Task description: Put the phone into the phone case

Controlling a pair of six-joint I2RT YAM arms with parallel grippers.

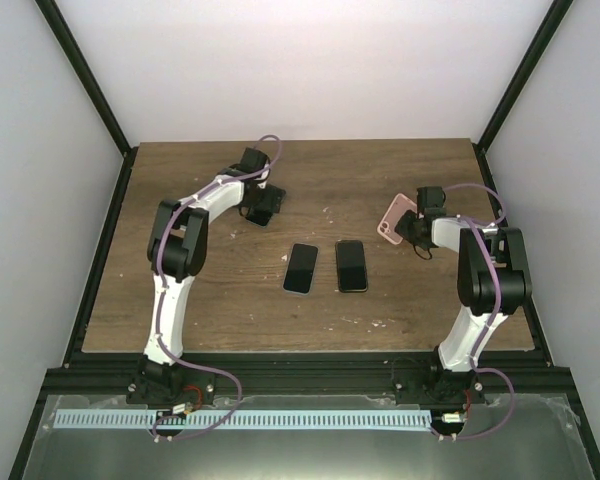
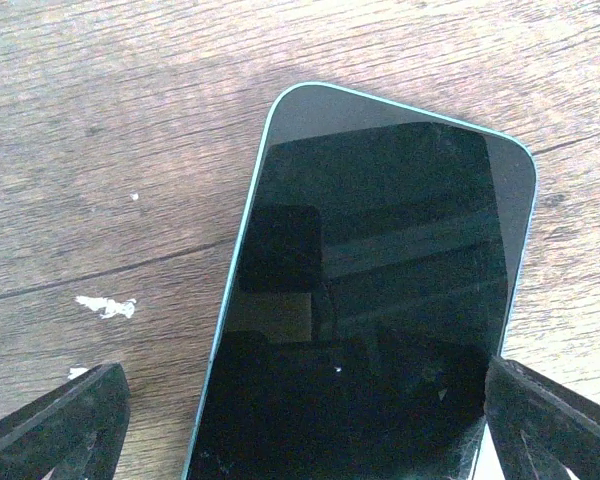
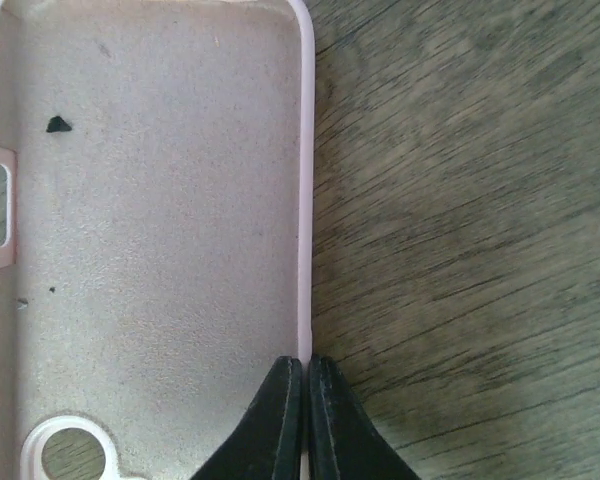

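Observation:
A dark phone (image 1: 299,268) lies flat, screen up, near the middle of the table. In the left wrist view a phone (image 2: 380,290) with a thin teal rim fills the space ahead. My left gripper (image 2: 302,375) is open wide, one finger on each side of that phone's width and not touching it. From above, the left gripper (image 1: 263,207) is over that phone, behind and left of the middle one. The pink phone case (image 1: 394,218) lies flat at the right. My right gripper (image 3: 304,365) is shut on the long side wall of the case (image 3: 150,230), whose hollow inside faces the wrist camera.
A second dark phone (image 1: 351,265) lies next to the first, on its right. The wooden table (image 1: 210,300) is walled by white panels and black frame posts. Small white flecks (image 2: 105,306) mark the wood.

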